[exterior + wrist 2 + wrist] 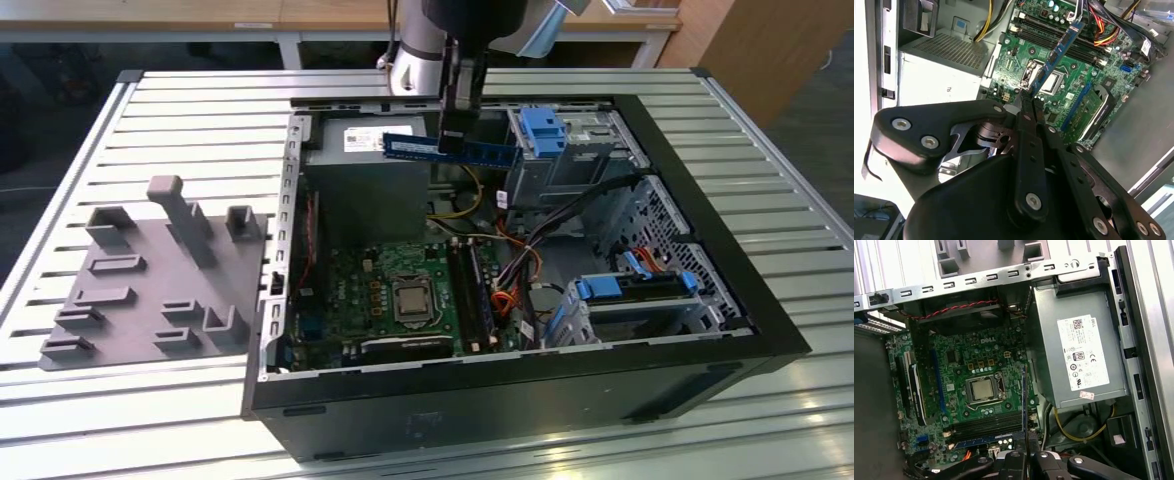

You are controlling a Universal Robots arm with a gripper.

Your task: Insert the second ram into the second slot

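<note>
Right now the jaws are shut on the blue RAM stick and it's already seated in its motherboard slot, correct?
Not seated. The jaws are shut on the blue RAM stick, but the exterior view shows it held in the air above the open computer case, clear of the motherboard.

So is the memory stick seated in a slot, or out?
Out. The tool grips the blue stick in the air above the open case, clear of the motherboard slots.
</note>
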